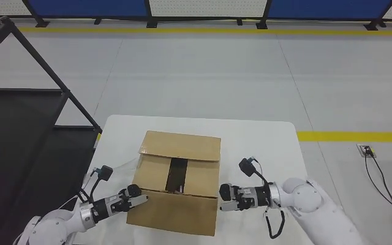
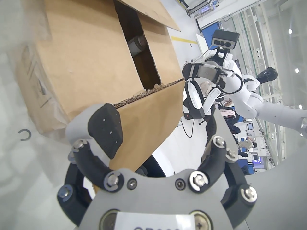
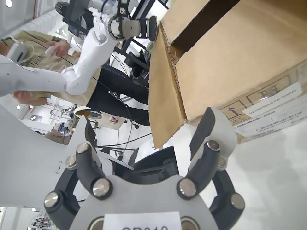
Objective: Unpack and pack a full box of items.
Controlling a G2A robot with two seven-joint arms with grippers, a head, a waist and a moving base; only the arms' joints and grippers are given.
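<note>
White desk [image 1: 263,138] on a grey floor [image 1: 214,73] striped yellow. One cardboard box [image 1: 177,184] sits on it, dark slit along its top. Two hands here: left hand [image 1: 142,199] spread open at the box's near-left corner, right hand [image 1: 222,196] spread open at its near-right corner.
</note>
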